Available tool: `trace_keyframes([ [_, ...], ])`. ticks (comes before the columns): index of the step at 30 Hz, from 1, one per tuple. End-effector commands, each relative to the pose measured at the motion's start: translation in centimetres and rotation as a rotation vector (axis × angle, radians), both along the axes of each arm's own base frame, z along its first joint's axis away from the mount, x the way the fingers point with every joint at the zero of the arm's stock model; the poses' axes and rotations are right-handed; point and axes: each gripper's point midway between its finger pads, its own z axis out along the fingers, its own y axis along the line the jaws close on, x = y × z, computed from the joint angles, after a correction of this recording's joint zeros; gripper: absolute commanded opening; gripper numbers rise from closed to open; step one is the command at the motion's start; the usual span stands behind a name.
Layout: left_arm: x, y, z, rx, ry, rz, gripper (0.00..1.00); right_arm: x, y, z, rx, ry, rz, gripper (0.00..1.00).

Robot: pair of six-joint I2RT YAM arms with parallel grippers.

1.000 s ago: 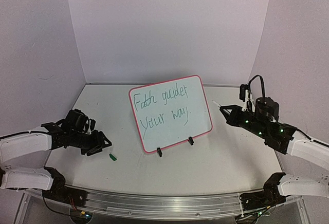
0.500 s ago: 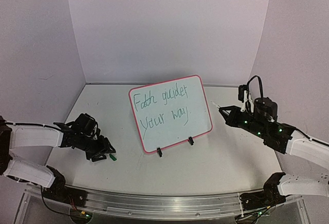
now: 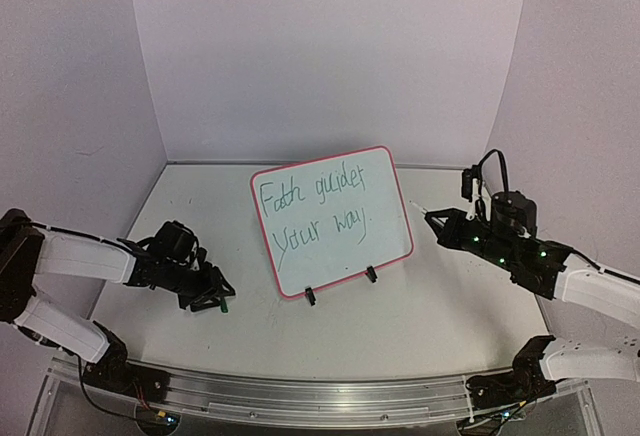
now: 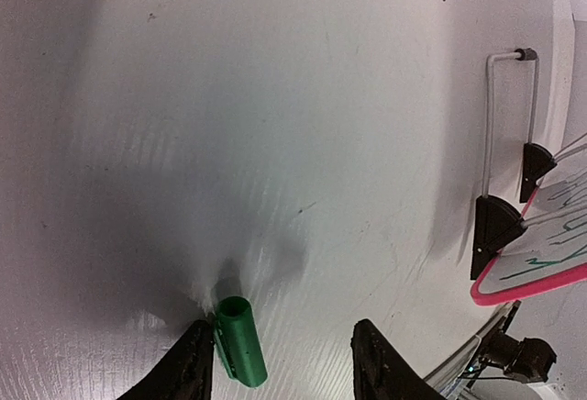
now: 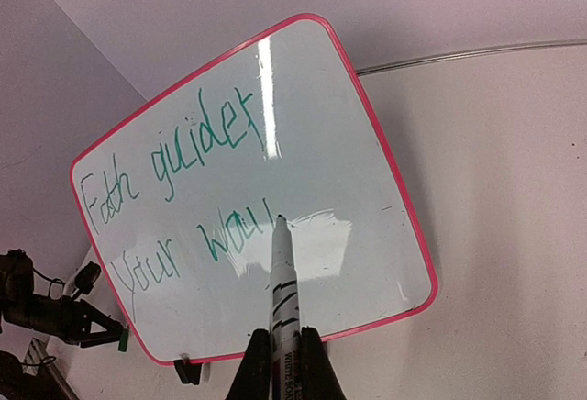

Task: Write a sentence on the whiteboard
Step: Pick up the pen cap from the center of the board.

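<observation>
whiteboard (image 3: 335,221) from above stands propped mid-counter (image 3: 440,306), pale walls (image 3: 330,46) close around; likely light, stiff, tippy, best taken by its pink rim. left wrist: left end effector (image 4: 280,331) released, green cap (image 4: 240,343) touching one finger. right wrist: right end effector (image 5: 282,340) grasping marker (image 5: 280,272), tip aimed at the sentence (image 5: 183,194).

Even, soft light; a glare streak crosses the whiteboard (image 5: 248,189); blurred shadow pools beside the left fingers (image 4: 188,370).

left gripper (image 3: 213,297) moved right to green cap (image 4: 240,354), jaws narrowed, now straddling it
</observation>
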Motion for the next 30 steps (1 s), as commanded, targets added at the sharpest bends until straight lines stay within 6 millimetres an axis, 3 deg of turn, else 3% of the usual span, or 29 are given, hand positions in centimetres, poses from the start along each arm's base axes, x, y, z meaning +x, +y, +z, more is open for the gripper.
trace_keyframes([
  [1, 0.7, -0.7, -0.4, 0.025, -0.035, -0.075, 0.51, 0.1, -0.4, 0.1, 0.007, -0.011, -0.022, 0.0],
  [7, 1.2, -2.5, -0.9, 0.077, -0.061, -0.186, 0.43, 0.2, -0.6, -0.2, -0.003, 0.011, -0.032, 0.0],
  [13, -0.1, -3.0, -1.0, 0.233, -0.108, -0.313, 0.41, 0.0, -0.9, -0.4, -0.016, 0.023, -0.044, 0.0],
  [22, -1.8, -0.9, -0.1, 0.387, -0.19, -0.379, 0.51, -0.1, -0.9, -0.9, -0.021, 0.04, -0.041, 0.0],
  [30, -2.2, -2.4, -0.1, 0.333, -0.226, -0.483, 0.52, -0.2, -0.7, -1.0, -0.015, 0.046, -0.032, 0.0],
])
